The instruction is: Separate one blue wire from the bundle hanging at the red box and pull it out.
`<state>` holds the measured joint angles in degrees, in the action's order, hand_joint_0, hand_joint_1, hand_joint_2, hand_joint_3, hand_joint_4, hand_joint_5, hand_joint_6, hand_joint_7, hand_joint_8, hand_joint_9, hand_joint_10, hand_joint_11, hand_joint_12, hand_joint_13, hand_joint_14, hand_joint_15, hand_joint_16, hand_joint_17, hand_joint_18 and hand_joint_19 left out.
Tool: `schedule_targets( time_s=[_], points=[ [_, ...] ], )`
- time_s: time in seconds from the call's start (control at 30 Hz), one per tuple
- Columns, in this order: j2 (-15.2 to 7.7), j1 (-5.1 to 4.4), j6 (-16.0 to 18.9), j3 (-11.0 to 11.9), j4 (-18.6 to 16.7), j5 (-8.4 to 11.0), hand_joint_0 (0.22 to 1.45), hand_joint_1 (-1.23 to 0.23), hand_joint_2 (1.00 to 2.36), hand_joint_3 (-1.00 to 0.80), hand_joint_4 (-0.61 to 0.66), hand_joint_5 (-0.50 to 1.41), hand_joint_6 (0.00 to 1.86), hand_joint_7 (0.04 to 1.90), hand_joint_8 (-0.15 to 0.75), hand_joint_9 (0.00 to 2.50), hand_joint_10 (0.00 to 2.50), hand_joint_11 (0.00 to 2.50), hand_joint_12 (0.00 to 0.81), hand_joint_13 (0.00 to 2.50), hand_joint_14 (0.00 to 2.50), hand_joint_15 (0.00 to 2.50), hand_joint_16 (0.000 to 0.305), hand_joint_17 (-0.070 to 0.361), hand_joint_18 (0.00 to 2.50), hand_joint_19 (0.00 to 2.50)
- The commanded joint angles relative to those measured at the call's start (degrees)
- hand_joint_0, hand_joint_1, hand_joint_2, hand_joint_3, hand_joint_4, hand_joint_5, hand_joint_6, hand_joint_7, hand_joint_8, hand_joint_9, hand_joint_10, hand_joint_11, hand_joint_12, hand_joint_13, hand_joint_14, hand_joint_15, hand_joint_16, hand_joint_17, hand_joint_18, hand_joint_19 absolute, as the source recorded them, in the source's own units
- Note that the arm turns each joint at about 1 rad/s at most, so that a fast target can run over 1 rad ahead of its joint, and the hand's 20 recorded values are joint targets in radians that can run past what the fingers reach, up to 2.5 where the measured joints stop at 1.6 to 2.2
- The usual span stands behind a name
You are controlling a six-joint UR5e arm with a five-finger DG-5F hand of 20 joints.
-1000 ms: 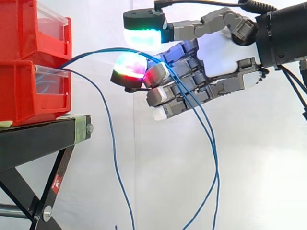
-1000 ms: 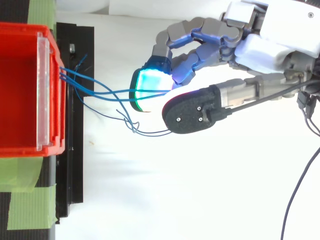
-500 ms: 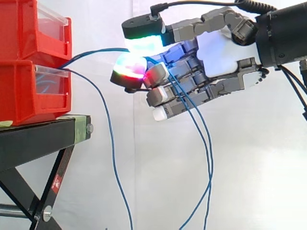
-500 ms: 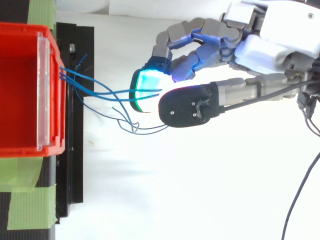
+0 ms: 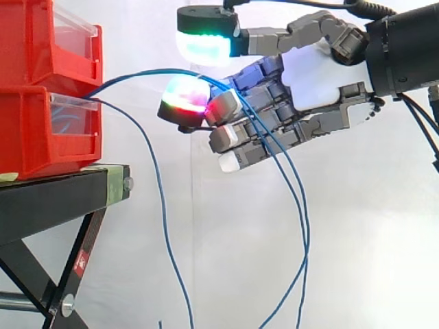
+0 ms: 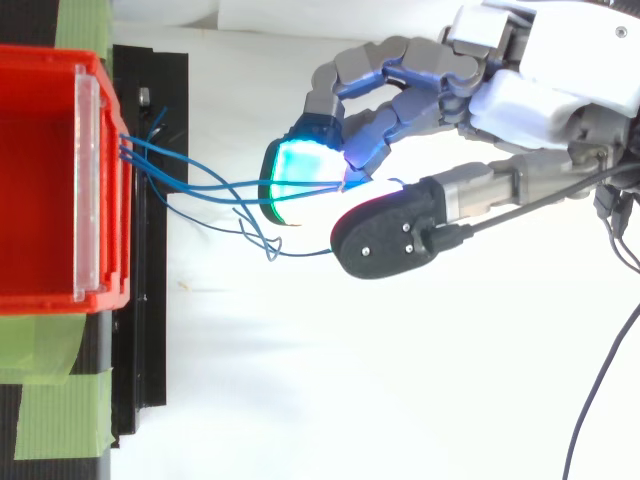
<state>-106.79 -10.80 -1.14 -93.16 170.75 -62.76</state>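
Hanging from the front of the lower red box (image 5: 42, 130), the blue wires (image 6: 175, 180) came out together at its clear lip and fanned toward the hand (image 5: 312, 75). One wire (image 5: 158, 199) dropped down beside the black stand (image 5: 55, 195). Two others arched across the gap, crossed the bent fingers (image 5: 236, 133) and fell in a long loop below the palm. Hand state: loosely spread. The thumb pad (image 5: 204, 42) sat well above the glowing finger pad (image 5: 184, 96) with a clear gap, so nothing was pinched and the wires only lay across the fingers. In the top view the thumb (image 6: 390, 232) was beside the cyan pad (image 6: 298, 172), with wires running between the two.

Handling, as a guess: the wires looked thin, very light and limp, with a smooth jacket likely to slip through thick pads unless squeezed firmly. Snagged strands would probably drag each other along. The best hold seemed to be the arched span between box and hand, where strands sat apart enough to take one alone — pad against thumb. The risk was catching two at once.

Surroundings: a second red bin (image 5: 38, 38) was stacked above, green tape (image 6: 50, 420) lay on the stand, and a white curtain (image 5: 370, 247) hung behind. Open air lay on the arm's side of the boxes — a pull away from them had room.
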Motion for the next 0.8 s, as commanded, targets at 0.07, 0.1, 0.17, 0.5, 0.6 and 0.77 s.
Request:
schedule_targets(
  time_s=[0.07,0.1,0.17,0.5,0.6,0.77],
  points=[
    [0.0,-0.01,0.0,0.0,-0.1,0.0,0.59,-0.6,1.01,-0.42,0.24,-0.25,0.86,1.14,0.304,0.47,0.01,1.57,0.304,0.49,0.33,1.65,0.045,0.102,0.4,0.8],
    [0.0,-0.01,0.0,0.0,-0.1,0.0,0.6,-0.61,1.01,-0.41,0.24,-0.25,0.87,1.14,0.305,0.48,0.01,1.57,0.304,0.49,0.32,1.66,0.045,0.101,0.4,0.8],
    [0.0,-0.01,0.0,0.0,-0.1,0.0,0.62,-0.62,1.01,-0.36,0.25,-0.24,0.87,1.14,0.302,0.49,0.01,1.56,0.305,0.5,0.33,1.66,0.044,0.1,0.4,0.8],
    [0.0,-0.01,0.0,0.0,-0.1,0.0,0.62,-0.68,1.03,-0.17,0.21,-0.24,0.88,1.13,0.3,0.48,0.01,1.55,0.305,0.51,0.31,1.66,0.044,0.099,0.41,0.81],
    [0.0,-0.01,0.0,0.0,-0.1,-0.09,0.61,-0.68,1.03,-0.13,0.21,-0.24,0.88,1.14,0.301,0.48,0.01,1.55,0.302,0.5,0.3,1.65,0.044,0.1,0.41,0.81],
    [0.0,-0.01,0.0,0.0,-0.1,-0.09,0.61,-0.68,1.03,-0.1,0.21,-0.24,0.89,1.15,0.299,0.48,0.01,1.55,0.3,0.5,0.28,1.67,0.044,0.1,0.41,0.81]
  ],
)
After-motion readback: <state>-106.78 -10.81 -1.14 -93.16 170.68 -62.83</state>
